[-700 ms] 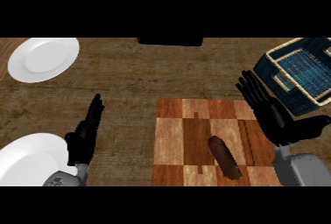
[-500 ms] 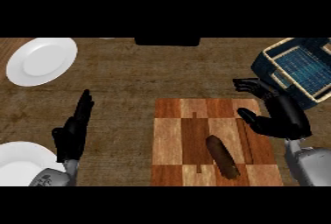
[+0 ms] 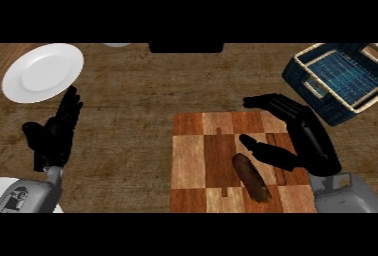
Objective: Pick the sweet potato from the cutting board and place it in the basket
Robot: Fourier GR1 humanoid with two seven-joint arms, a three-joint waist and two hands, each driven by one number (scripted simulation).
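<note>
Brown sweet potato [image 3: 251,180] on the wooden cutting board [image 3: 193,160], lower centre; blue woven basket [image 3: 332,75] upper right, white plate [image 3: 43,72] upper left

We see a counter [image 3: 140,100] of dull brown with a fine streaked grain. The board [image 3: 193,150] on it is chequered in light tan and reddish-brown wood squares, and the sweet potato [image 3: 252,179] is dark brown. At far right the basket [image 3: 319,97] is dark navy, with a pale tan rim and a lighter blue weave inside. The plate [image 3: 43,72] at far left is plain white. The left hand [image 3: 55,132] and the right hand [image 3: 306,135] are black, and the forearms [image 3: 341,195] are grey.
</note>
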